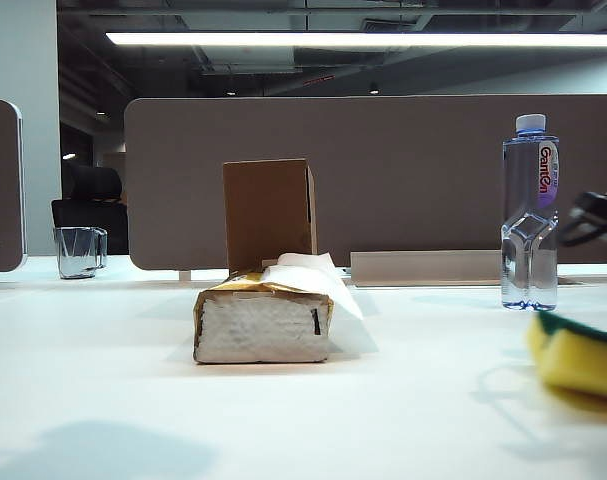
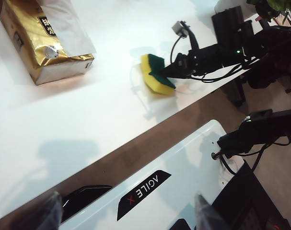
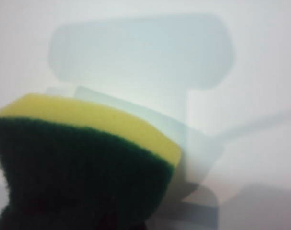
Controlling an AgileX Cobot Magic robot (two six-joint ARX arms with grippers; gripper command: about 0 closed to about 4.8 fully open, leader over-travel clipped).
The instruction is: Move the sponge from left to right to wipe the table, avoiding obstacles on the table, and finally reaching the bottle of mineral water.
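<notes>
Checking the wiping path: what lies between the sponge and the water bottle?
Nothing: the exterior view shows only bare white table between the sponge, held in the right pincer, and the water bottle.

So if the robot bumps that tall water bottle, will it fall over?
Maybe. The bottle of mineral water is tall on a small base, so a high bump could tip it. It looks nearly full, so probably heavy enough to resist a light nudge. Toppled, its round body would likely roll.
</notes>
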